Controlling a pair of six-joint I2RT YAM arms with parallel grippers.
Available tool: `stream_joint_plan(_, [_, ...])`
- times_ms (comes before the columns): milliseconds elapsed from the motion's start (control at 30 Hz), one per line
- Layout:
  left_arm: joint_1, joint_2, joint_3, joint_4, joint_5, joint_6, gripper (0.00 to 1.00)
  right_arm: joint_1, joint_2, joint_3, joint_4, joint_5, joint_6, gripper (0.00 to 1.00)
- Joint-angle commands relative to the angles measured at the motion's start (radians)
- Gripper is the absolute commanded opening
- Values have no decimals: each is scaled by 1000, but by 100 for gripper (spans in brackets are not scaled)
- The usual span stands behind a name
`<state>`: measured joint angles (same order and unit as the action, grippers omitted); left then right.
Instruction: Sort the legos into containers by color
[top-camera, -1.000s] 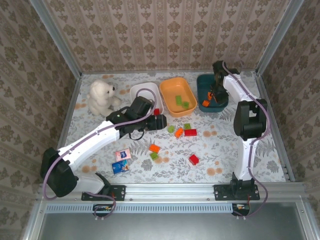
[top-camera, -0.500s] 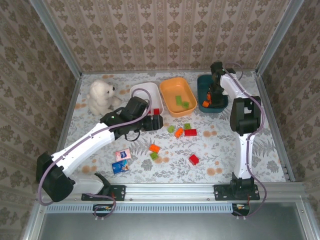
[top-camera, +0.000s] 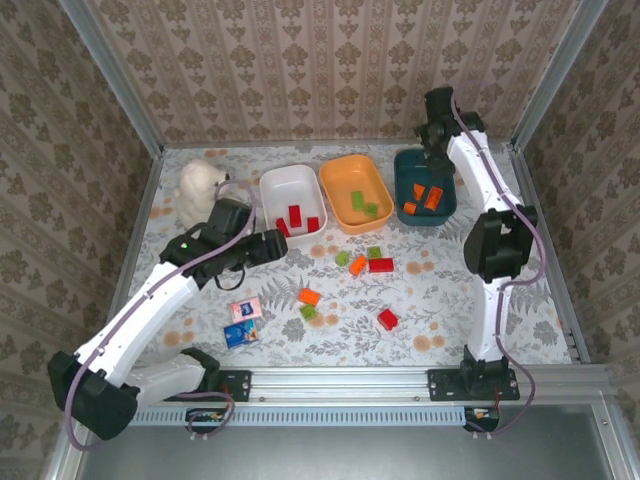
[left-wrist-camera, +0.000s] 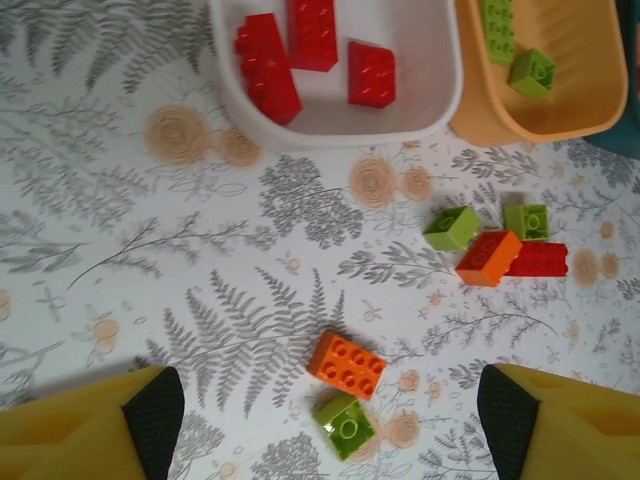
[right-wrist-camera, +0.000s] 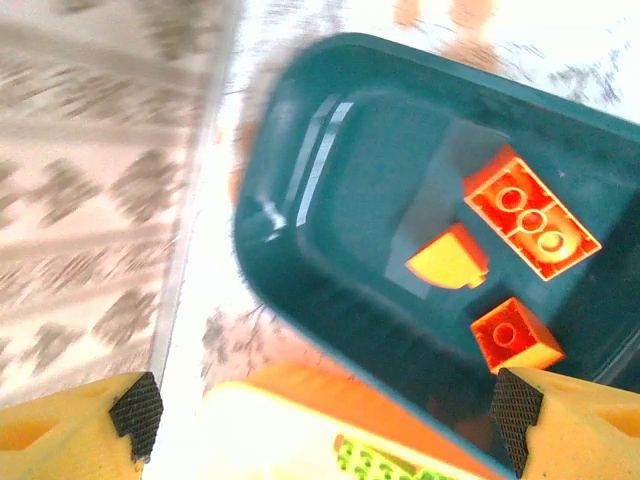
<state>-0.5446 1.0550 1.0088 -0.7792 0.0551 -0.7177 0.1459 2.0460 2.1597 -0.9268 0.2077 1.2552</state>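
Observation:
My left gripper (top-camera: 272, 242) (left-wrist-camera: 330, 420) hangs open and empty over the table, in front of the white bin (top-camera: 268, 185) (left-wrist-camera: 330, 132). That bin holds three red bricks (left-wrist-camera: 312, 30). Just ahead of the left jaws lie an orange brick (left-wrist-camera: 346, 365) and a green brick (left-wrist-camera: 345, 425). Further on lies a cluster of two green, one orange (left-wrist-camera: 488, 257) and one red brick (left-wrist-camera: 538, 260). A lone red brick (top-camera: 387, 319) lies nearer the front. My right gripper (top-camera: 437, 155) (right-wrist-camera: 328, 412) is open and empty above the teal bin (top-camera: 400, 170) (right-wrist-camera: 300, 200), which holds three orange bricks (right-wrist-camera: 531, 225). The orange bin (top-camera: 335, 175) holds two green bricks (top-camera: 358, 198).
A white plush bear (top-camera: 200, 190) sits at the back left, close behind my left wrist. Two pink-and-blue printed squares (top-camera: 245, 311) lie at the front left. Patterned walls with metal posts close in the table on three sides.
The left arm has pulled back to the left, away from the white bin. The right gripper has opened and risen toward the back wall, and another orange brick now lies in the teal bin.

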Motion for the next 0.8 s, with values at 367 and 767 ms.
stream_joint_plan(367, [-58,16,-82,23,119,136,77,431,-833,-860,237,-79,-677,87])
stream_joint_plan(767, [-482,555,213,133,120,247,78,475,-1138,-978,44,-10,-692,86])
